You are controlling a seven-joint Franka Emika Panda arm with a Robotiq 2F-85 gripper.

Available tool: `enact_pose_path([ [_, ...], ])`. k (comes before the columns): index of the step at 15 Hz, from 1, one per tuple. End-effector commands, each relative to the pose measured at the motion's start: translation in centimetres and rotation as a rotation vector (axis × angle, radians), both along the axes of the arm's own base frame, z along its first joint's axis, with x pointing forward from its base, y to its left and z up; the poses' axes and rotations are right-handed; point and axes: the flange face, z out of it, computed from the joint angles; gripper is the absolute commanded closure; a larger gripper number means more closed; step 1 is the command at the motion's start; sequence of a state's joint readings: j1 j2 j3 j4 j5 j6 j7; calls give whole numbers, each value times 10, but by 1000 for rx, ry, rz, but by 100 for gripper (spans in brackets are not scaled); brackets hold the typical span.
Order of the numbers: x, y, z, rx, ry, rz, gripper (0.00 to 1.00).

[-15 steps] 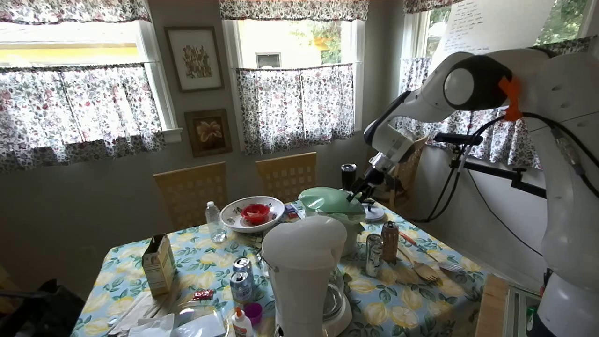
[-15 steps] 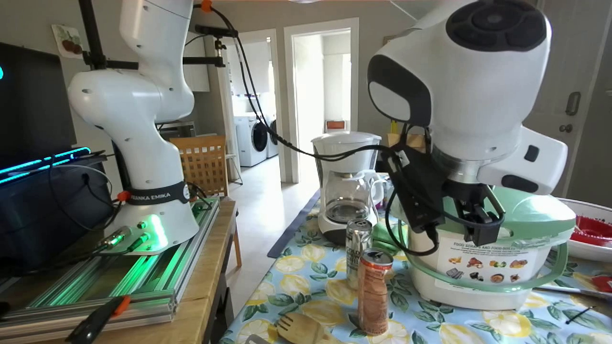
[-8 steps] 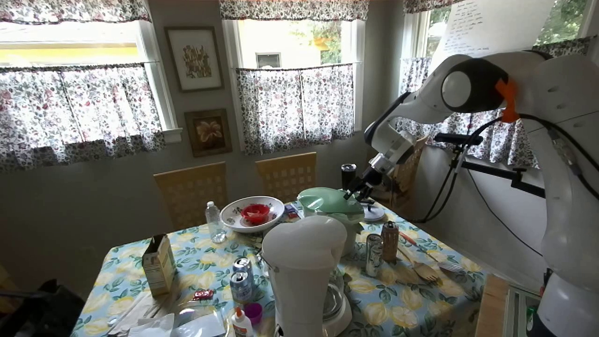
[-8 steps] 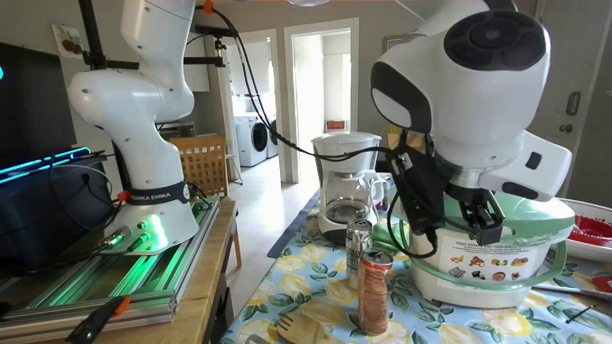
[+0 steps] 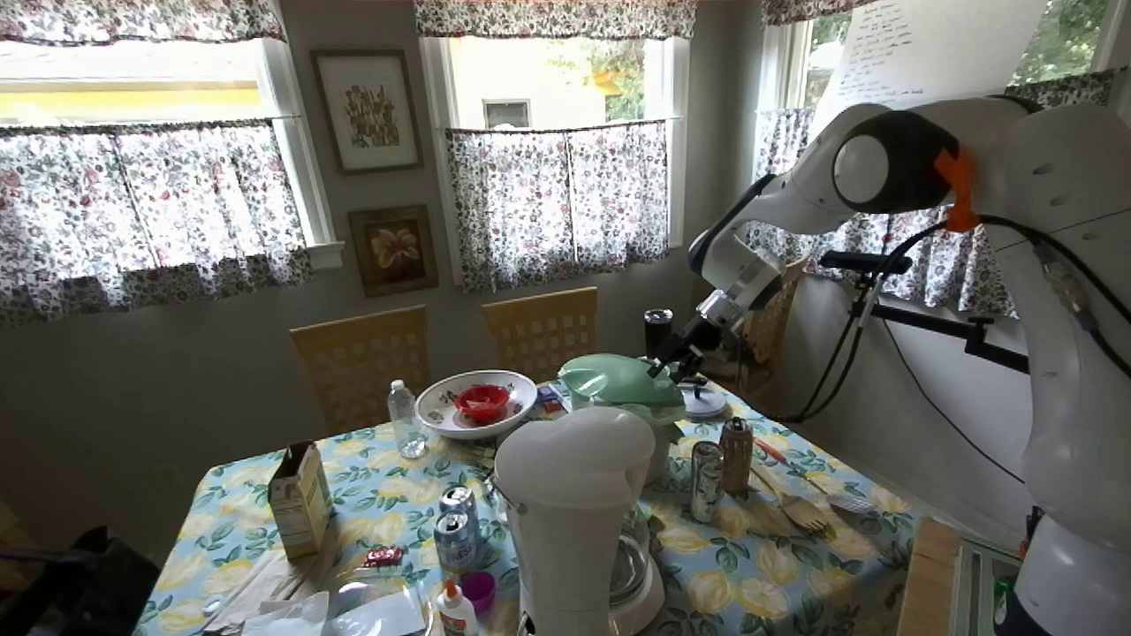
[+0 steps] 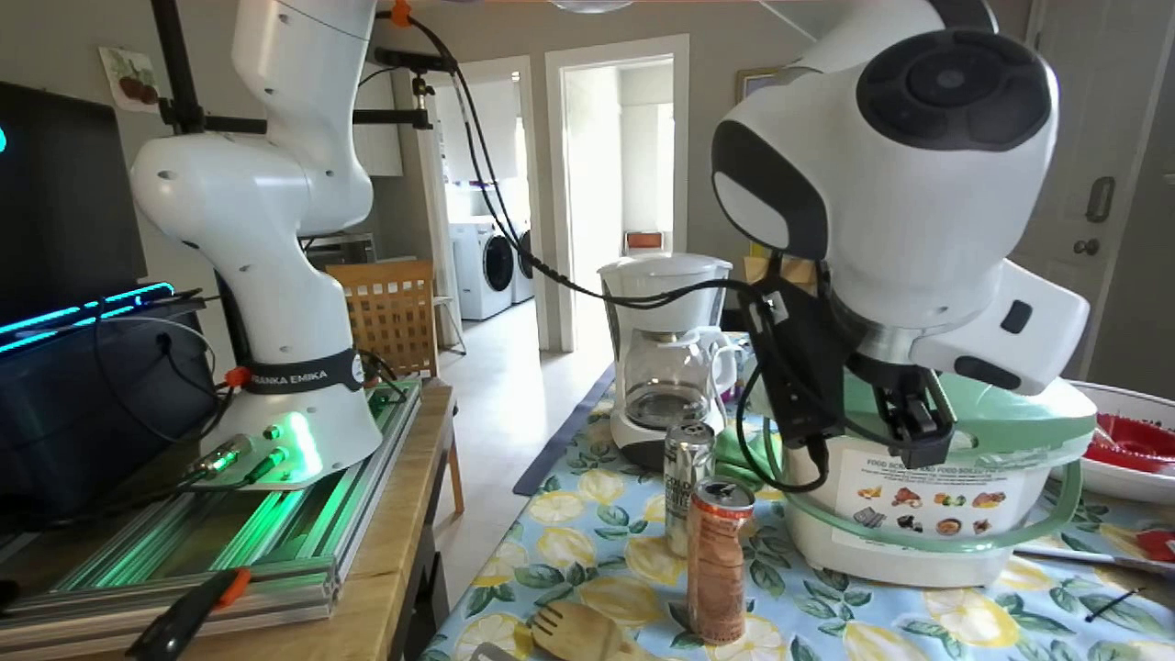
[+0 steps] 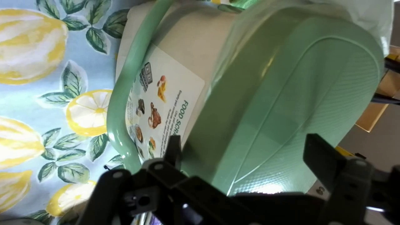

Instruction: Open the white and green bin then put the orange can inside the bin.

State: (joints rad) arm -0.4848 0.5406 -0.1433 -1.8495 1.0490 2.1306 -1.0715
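Lemon-print tablecloth [image 5: 389, 491], one closed green-lidded bin [image 6: 945, 500], one orange can [image 6: 718, 574], three other cans [image 5: 454, 543], one gripper [image 7: 244, 147], jaws apart

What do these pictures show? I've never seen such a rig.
The white machine is a robot arm; the black gripper at its end is open, apparently holding nothing. Two views are taken from different places outside the robot. The close-up comes from a wrist camera, looking past the fingers onto the green bin lid. On the lemon-print tablecloth stand the bin, an orange can, a silver can, a coffee maker, a bottle and a bowl, among other things.
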Motion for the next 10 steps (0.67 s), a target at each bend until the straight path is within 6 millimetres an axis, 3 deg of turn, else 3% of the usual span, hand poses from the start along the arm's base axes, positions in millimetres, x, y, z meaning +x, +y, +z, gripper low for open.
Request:
enact_pose_path([
  [1,6,0,8,56,-31,-15,0],
  [6,8,1,22,63,-69,-15,0],
  [10,1,1,14,18,14,-14,0],
])
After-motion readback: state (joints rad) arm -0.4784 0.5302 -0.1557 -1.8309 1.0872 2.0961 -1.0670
